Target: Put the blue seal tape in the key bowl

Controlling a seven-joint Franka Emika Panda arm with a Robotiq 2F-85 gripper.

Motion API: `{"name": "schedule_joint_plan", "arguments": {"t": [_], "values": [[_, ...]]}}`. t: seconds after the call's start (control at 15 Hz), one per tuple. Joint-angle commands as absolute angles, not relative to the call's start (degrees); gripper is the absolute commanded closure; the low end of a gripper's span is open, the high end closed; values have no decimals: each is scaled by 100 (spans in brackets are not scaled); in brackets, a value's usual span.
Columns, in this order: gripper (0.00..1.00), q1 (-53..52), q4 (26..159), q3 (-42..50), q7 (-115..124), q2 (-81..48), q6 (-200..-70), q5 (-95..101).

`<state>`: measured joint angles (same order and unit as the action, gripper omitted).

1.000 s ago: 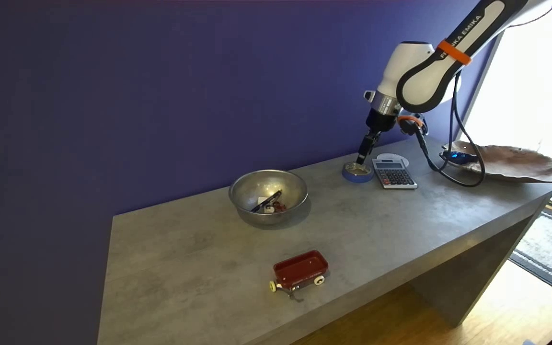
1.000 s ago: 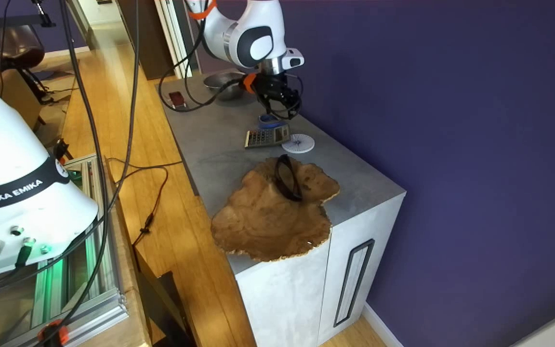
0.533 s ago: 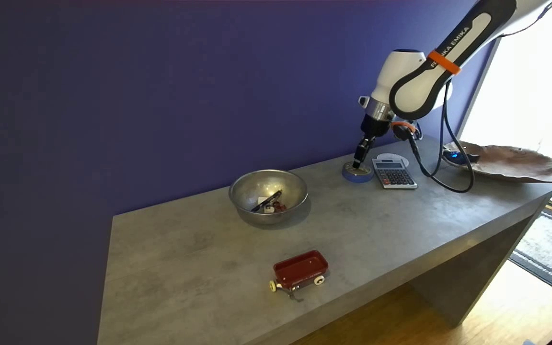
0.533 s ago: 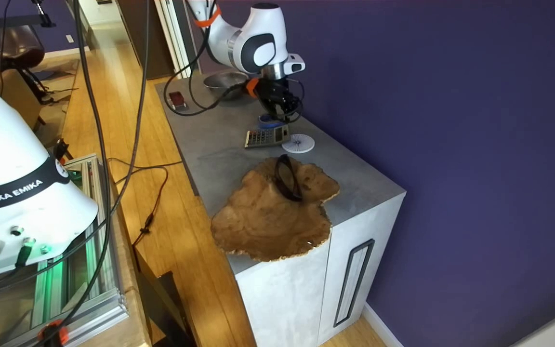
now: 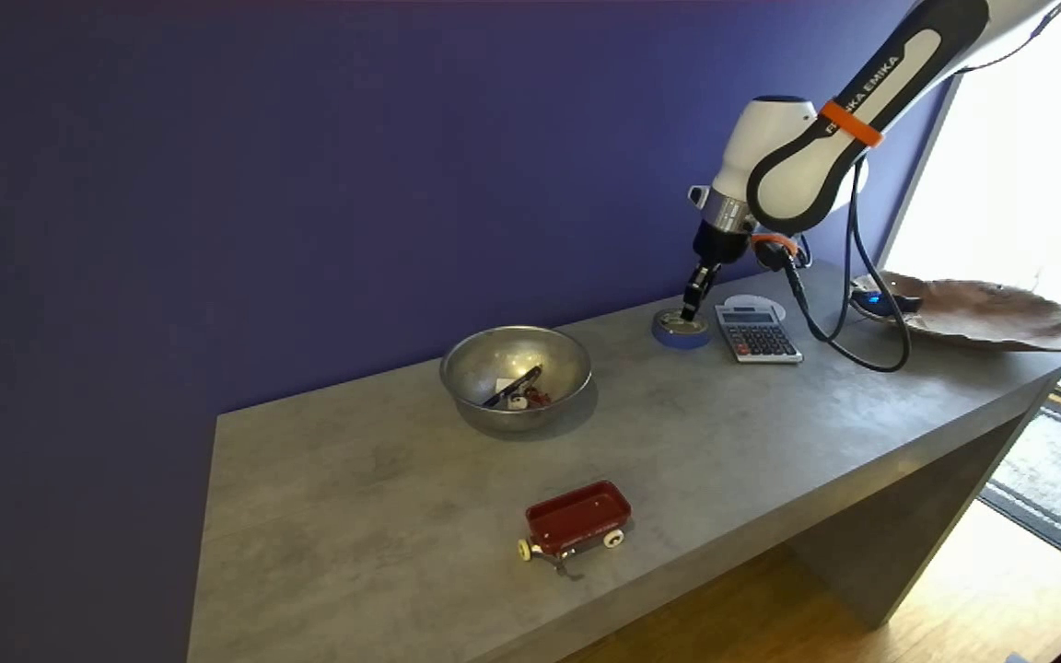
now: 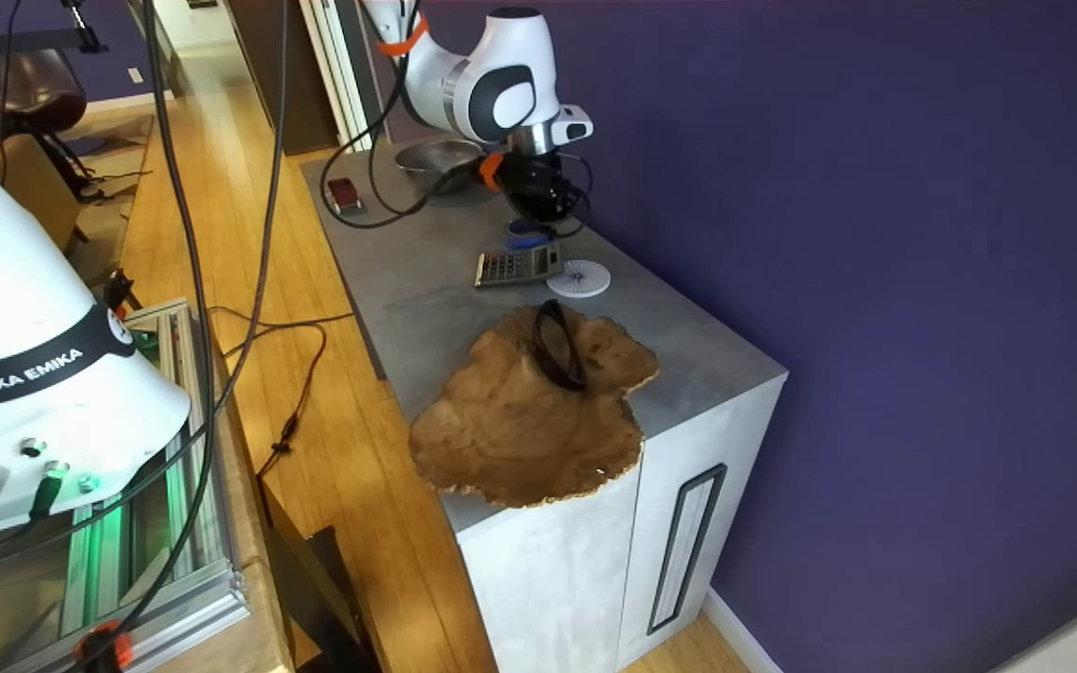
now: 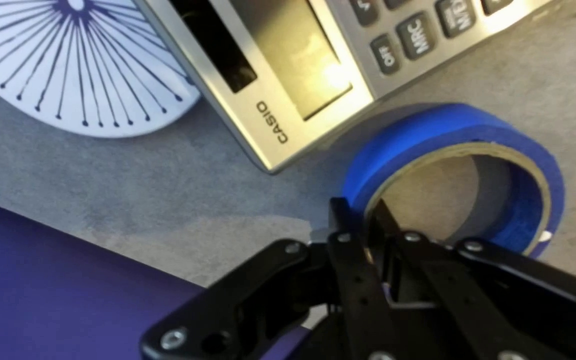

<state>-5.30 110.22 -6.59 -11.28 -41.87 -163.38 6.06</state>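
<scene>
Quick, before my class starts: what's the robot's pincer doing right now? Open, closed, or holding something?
Pincer: closed, holding the blue seal tape by the wall of its ring.

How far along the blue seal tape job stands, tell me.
Done: the reach; the gripper straddles the wall of the blue seal tape. In hand: the grip, which looks closed on it; whether it's off the desk, I can't tell. Left: carrying it to the key bowl, which lies beyond the calculator, and releasing it.
</scene>
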Motion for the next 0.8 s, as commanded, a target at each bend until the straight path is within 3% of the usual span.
{"name": "schedule_joint_plan", "arguments": {"t": [0.0,0.4,0.73], "values": [[97,-572,11150,-703,-1038,-3888,-15967,615],[97,113,12455,-1585,-1834,-2241,-15486,133],[97,125,13694,-1168,-1378,-713,-15102,-197]]}}
